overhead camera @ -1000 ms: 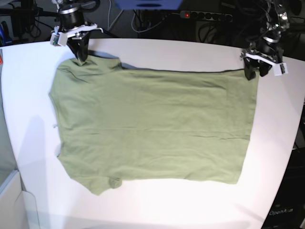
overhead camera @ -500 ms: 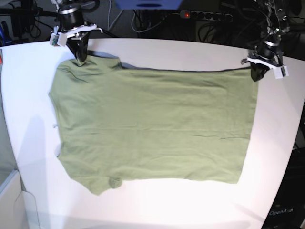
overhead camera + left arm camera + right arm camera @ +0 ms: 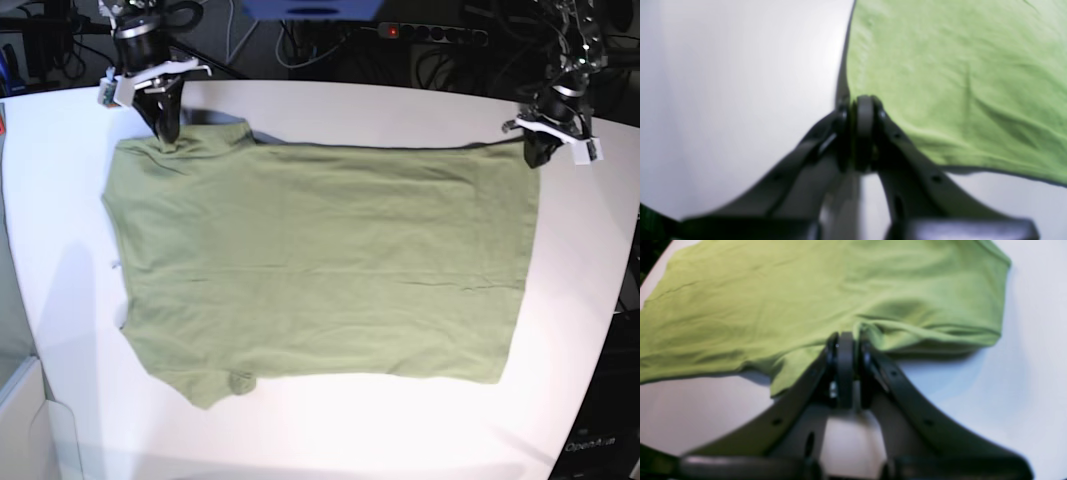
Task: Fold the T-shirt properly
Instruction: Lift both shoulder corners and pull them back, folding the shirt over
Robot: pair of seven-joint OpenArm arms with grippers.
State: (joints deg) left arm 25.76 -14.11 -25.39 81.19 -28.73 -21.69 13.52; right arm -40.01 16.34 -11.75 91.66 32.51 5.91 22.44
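— T-shirt, olive-green short-sleeved cotton (image 3: 320,265): where does it lie?
— Spread flat across the white rounded desk (image 3: 400,110), covering most of its middle. In the base view the sleeves sit at the left and the hem runs down the right side. The cloth is soft and lightly wrinkled.

— Any boxes or bins holding things?
— I cannot make out any container with something in it; the shirt is the only loose thing on the desk.

— And the desk and room?
— The desk is plain white and glossy. Behind its far edge lies a dark clutter of cables, with a black power strip with a red switch (image 3: 432,33) among them.

— The hands?
— The left hand (image 3: 862,110), at the far right corner of the shirt in the base view, has its dark fingers pressed together on the corner of the hem; the cloth rises a little towards them. The right hand (image 3: 845,346), at the far left, is pinched on the shirt's edge beside the sleeve, with a fold bunched at its tips.
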